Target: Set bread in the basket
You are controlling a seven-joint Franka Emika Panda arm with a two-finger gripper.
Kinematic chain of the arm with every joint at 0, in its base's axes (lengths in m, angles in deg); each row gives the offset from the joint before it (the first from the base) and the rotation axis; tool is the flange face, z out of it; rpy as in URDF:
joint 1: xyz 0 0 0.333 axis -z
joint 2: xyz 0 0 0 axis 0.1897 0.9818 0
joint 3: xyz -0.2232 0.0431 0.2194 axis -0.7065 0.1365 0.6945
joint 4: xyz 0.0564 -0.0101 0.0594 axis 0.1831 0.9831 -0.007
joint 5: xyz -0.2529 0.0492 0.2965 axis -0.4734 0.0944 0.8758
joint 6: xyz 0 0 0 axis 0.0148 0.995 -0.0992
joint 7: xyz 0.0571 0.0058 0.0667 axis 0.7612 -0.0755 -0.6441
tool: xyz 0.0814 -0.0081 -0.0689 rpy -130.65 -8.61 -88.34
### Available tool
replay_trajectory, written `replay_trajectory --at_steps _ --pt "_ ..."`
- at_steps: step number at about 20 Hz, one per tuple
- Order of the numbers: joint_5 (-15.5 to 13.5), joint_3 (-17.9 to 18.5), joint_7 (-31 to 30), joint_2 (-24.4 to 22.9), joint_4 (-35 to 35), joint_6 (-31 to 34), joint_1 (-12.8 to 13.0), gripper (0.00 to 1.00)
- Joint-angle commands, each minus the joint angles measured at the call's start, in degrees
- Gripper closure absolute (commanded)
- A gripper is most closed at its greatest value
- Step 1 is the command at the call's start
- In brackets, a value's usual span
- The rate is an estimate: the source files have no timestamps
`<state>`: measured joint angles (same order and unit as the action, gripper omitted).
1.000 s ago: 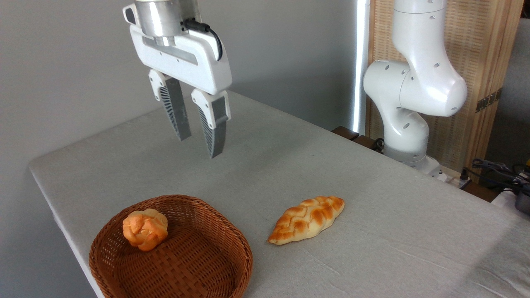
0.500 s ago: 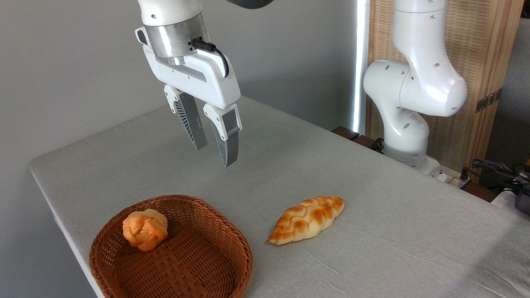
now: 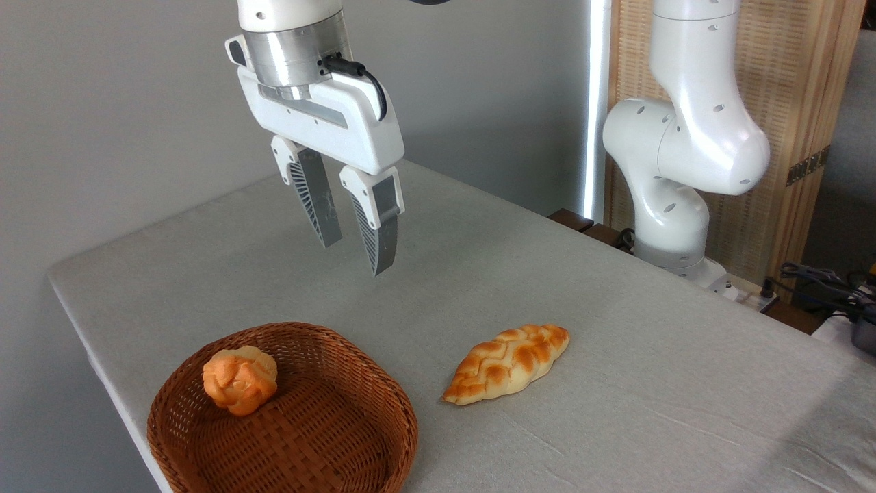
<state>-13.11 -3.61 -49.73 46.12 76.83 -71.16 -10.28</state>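
The bread (image 3: 240, 378), a small round orange bun with a lumpy top, lies inside the reddish-brown wicker basket (image 3: 342, 438), against its left side. The basket sits at the table's front left corner. My gripper (image 3: 354, 254) hangs in the air well above the table, behind and to the right of the basket. Its two grey fingers are apart, and nothing is between them.
A longer braided golden-brown loaf (image 3: 508, 362) lies on the grey table (image 3: 616, 356) to the right of the basket. The arm's white base (image 3: 674, 205) stands at the table's far right edge. Cables (image 3: 821, 281) lie at the far right.
The gripper has moved right and slightly down from one second ago, staying open and empty. Bun, basket and loaf have not moved.
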Motion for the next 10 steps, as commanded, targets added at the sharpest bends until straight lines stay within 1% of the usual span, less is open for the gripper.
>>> replay_trajectory --at_steps 1,5,10 --pt "1.98 1.21 0.66 -0.28 -0.03 -4.64 1.19 0.0" --pt "1.81 0.77 0.48 -0.19 -0.03 -5.0 1.19 0.0" --pt "1.46 1.12 0.48 -0.19 -0.03 -5.0 1.37 0.0"
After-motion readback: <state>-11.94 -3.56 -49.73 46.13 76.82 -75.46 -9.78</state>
